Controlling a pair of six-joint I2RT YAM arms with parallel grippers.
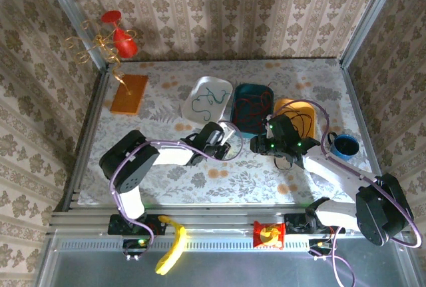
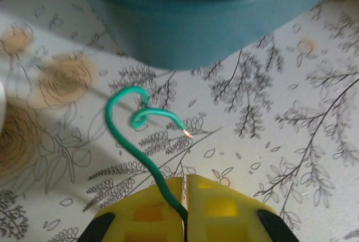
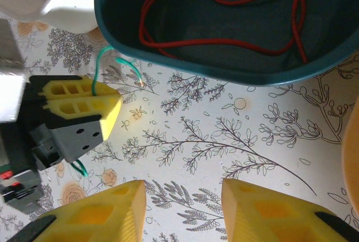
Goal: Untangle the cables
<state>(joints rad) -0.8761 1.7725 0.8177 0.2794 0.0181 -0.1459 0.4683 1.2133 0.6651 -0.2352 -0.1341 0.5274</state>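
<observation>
My left gripper (image 2: 185,181) is shut on a thin green cable (image 2: 120,134), which curls up over the tablecloth just in front of a teal bin (image 2: 213,34). In the right wrist view the same left gripper (image 3: 115,104) pinches the green cable (image 3: 99,68) beside the bin's rim (image 3: 185,65). A red cable (image 3: 224,42) lies looped inside the bin. My right gripper (image 3: 184,197) hovers open over bare cloth, a little to the right of the left one. From above, the left gripper (image 1: 233,143) and the right gripper (image 1: 258,144) stand apart below the teal bin (image 1: 253,88).
A white plate (image 1: 200,84) left of the bin holds a thin dark cable (image 1: 206,104). An orange bowl (image 1: 293,102) on the bin's right holds a black cable (image 1: 304,122). A blue cup (image 1: 346,146) stands far right, an orange board (image 1: 128,94) back left.
</observation>
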